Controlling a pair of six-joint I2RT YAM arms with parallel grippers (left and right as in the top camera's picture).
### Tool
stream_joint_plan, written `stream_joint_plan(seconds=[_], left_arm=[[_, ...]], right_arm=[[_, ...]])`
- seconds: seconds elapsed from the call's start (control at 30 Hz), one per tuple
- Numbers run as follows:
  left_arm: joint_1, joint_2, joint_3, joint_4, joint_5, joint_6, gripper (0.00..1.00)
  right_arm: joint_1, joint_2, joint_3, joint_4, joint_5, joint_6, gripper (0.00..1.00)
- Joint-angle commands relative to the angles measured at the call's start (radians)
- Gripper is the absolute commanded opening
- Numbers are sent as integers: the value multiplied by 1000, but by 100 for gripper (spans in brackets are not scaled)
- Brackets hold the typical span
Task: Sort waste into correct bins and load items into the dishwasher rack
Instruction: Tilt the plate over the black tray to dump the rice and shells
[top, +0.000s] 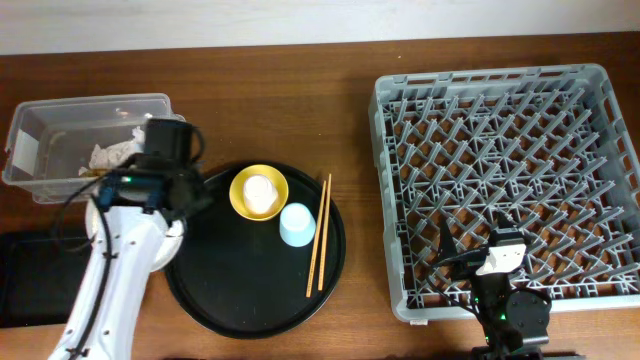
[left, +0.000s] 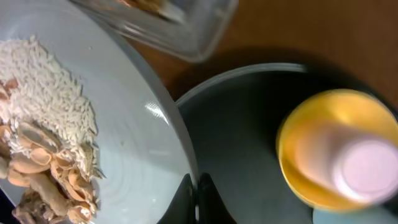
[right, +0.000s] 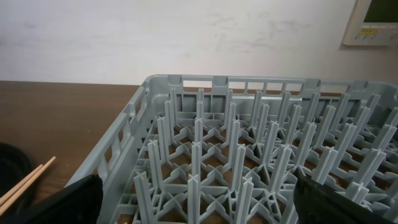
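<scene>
- Nearest, at the 6 o'clock edge of the table (top: 300, 90), the right gripper (right: 199, 196) hangs over the near side of the rack (top: 386, 200). Its two fingers are spread wide with nothing held, and grey pegs fill its wrist view.
- At 7 o'clock the flat black tray (top: 25, 280) lies in the near left corner, and the left arm crosses above its right end.
- Next, the left gripper (left: 196, 202) is pinched narrow on the rim of the plate (left: 130, 149), one dark finger on each face of the rim.
- The plate sits at the 9 o'clock side of the round black tray (top: 220, 295). Beige food scraps (left: 43, 177) are heaped at the plate's 8 o'clock, with white grains (left: 43, 81) just beyond them. How far the plate tilts I cannot tell.
- On the round black tray, the yellow bowl (top: 240, 186) sits at 12 o'clock with the cream-pink cup (top: 259, 190) standing inside it.
- The light blue cup (top: 296, 224) is just beside the bowl, at the bowl's 4 o'clock.
- The chopsticks (top: 319, 235) lie side by side on the tray's 3 o'clock side, running near to far.
- Farthest, at the table's 10 o'clock, the clear box (top: 40, 120) holds the crumpled napkin (top: 110, 153) at its right end. In the left wrist view the box wall is close beyond the plate's far edge.
- The rack takes up the table's whole 3 o'clock side.
</scene>
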Motion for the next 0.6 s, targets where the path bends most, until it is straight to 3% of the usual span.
stream_joint_plan(seconds=[0.0,0.3,0.57], left_arm=[[113,-21,26,59,23,31,1],[348,-21,26,238,111,30,1],[606,-21,26,344,405,-60,1]], right_arm=[[-6,-5,-5,-5,12,-3,98],[-6,-5,-5,-5,12,-3,98],[-6,-5,-5,-5,12,-3,99]])
